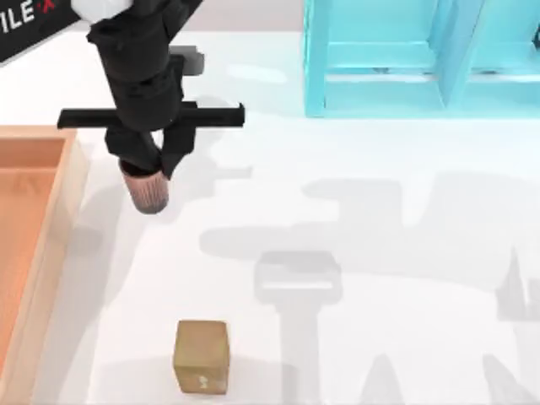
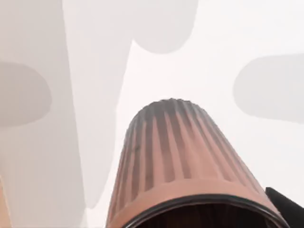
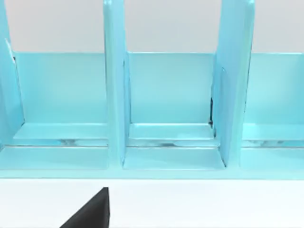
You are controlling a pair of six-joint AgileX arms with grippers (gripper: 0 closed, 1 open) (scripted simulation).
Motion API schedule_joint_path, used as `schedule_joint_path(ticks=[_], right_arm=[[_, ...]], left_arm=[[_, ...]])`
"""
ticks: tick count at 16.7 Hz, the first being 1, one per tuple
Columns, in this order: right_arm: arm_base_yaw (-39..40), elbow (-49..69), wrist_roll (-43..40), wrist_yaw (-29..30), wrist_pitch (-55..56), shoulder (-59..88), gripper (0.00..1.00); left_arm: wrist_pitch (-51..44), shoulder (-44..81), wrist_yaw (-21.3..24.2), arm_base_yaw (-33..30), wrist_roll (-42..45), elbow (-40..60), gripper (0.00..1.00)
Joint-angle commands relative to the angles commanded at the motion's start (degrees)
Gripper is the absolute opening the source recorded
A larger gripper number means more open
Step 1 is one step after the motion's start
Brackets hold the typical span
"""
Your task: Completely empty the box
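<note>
Left gripper (image 1: pixel 150 164) over the white table (image 1: pixel 380 253), just right of the box (image 1: pixel 51 253), clamped on a ribbed brown cup (image 1: pixel 149 190) that hangs below the fingers. Cup (image 2: pixel 180 166) in the left wrist view: tapered, fluted sides, dark rim nearest the camera, narrow end pointing down toward the table (image 2: pixel 237 38), seemingly clear of the surface, though contact cannot be judged for sure. Box on the top view's left side, cut by the picture's edge; tan rim wall nearest the gripper, orange-brown floor beyond it, bare in the part in view. Cup outside the box, just past its right wall.

Nearer the camera's lower edge and a little right of the gripper, well apart from it: a small tan cube (image 1: pixel 202 356), resting on the table. Far right and behind the gripper: a light blue shelf (image 1: pixel 405 59).

Right wrist view faces the shelf (image 3: pixel 161 95) head-on, upright dividers splitting it into compartments, a dark finger tip (image 3: pixel 90 211) at the low edge. Right gripper's opening: cannot tell.
</note>
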Motion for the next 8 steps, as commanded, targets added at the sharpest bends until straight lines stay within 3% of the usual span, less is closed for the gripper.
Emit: schedule_joint_path(ticks=[4, 8], right_arm=[[0.0, 0.0, 0.0, 0.0, 0.0, 0.0, 1.0], [0.0, 0.0, 0.0, 0.0, 0.0, 0.0, 1.0]], left_arm=[[5.0, 1.4, 0.3, -8.7, -8.7, -2.8, 0.0], [5.6, 1.4, 0.3, -9.4, -9.4, -3.2, 0.0]])
